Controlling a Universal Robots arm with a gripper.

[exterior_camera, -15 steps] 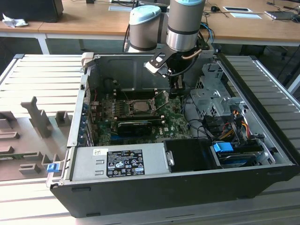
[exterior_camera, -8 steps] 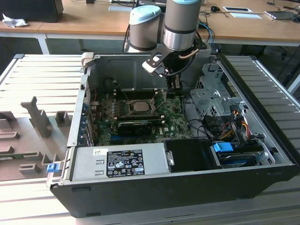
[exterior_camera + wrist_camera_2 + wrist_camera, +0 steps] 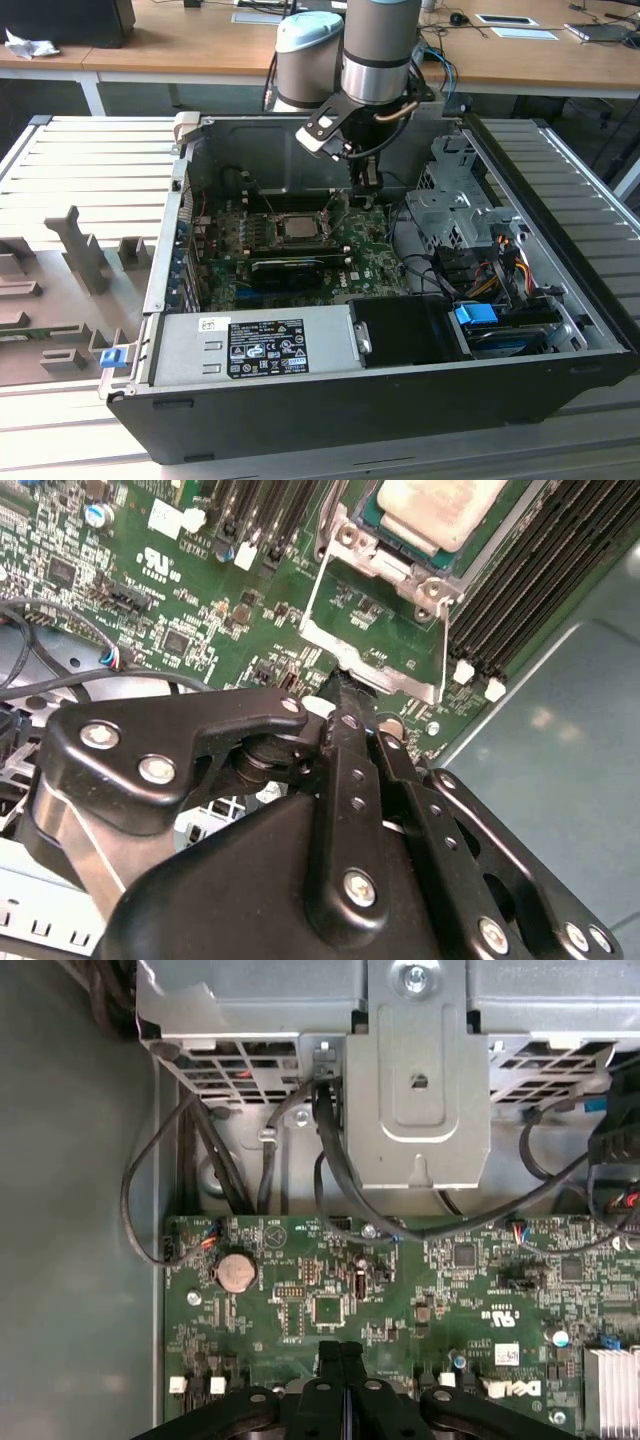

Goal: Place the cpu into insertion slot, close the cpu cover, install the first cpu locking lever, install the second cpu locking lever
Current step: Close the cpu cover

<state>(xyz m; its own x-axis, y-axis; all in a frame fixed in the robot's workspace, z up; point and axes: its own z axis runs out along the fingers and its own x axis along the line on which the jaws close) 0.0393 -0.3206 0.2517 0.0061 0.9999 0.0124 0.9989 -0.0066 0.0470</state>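
The cpu, a pale square chip, lies flat in the insertion slot on the green motherboard. A silver frame, the cpu cover, lies around the chip. Two thin wire levers run from the socket to a silver bar. My gripper hangs over the board to the exterior view's right of the socket. It is shut, its fingertips just short of that bar, and nothing shows between them.
The open black case walls in the board. A power supply lies at the front. A drive cage and cables are to the exterior view's right. A black ridged card lies below the socket, with memory slots beside it.
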